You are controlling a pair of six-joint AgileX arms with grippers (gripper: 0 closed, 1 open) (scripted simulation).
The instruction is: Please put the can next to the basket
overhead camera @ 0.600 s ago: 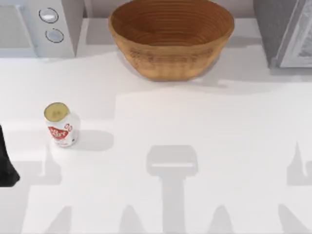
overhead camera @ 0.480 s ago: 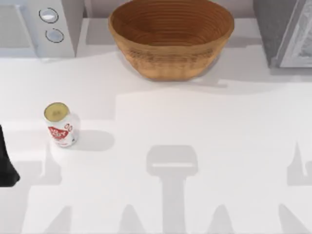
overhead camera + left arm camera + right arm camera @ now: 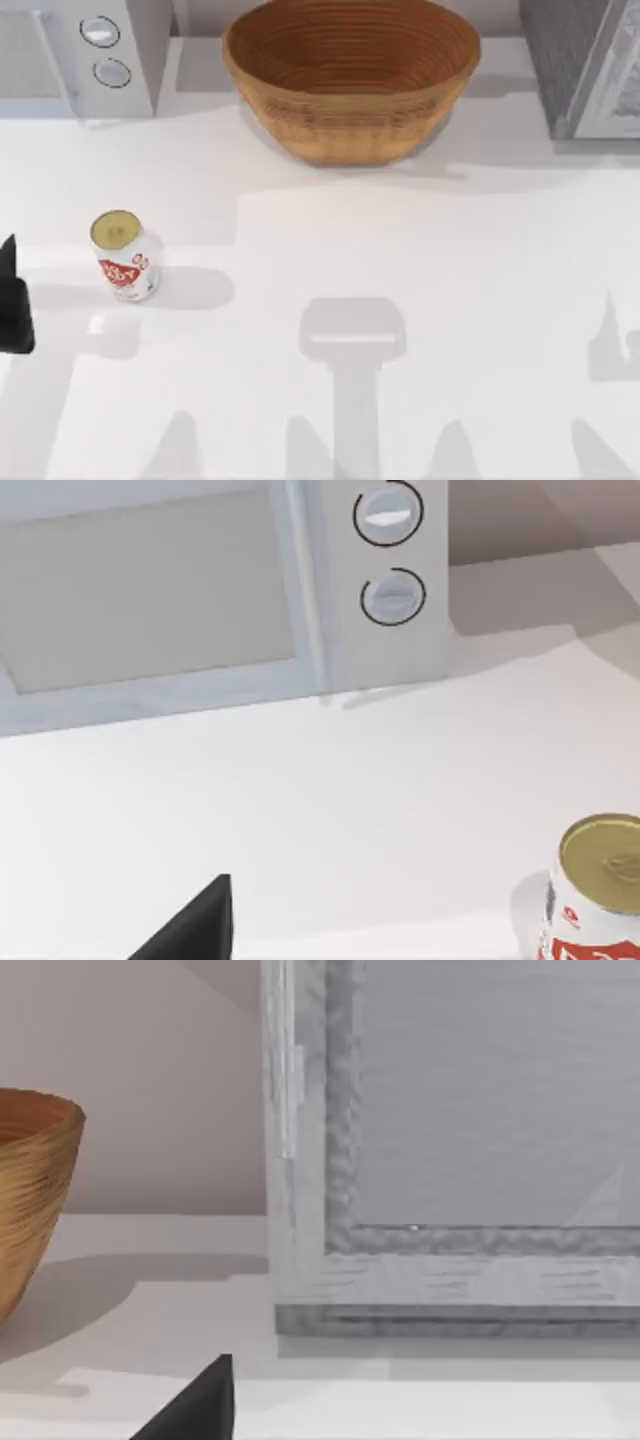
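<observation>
The can [image 3: 123, 257], white with a red label and a dull gold top, stands upright at the table's left. It also appears in the left wrist view, the can [image 3: 598, 885] cut by the picture's edge. My left gripper [image 3: 12, 300] is a dark shape at the left edge, a short gap to the left of the can and not touching it. The basket [image 3: 350, 80], a wide tan wicker bowl, sits at the back centre, and its side [image 3: 30, 1190] is seen from the right wrist. A dark tip of my right gripper [image 3: 195, 1410] points towards a grey appliance.
A white microwave [image 3: 90, 50] with two dials stands at the back left, also seen as the microwave [image 3: 200, 590]. A grey appliance [image 3: 585, 70] stands at the back right. Bare white table [image 3: 300, 250] lies between the can and the basket.
My left gripper has shifted a little towards the back of the table along the left edge, now level with the can. The can and the basket have not moved.
</observation>
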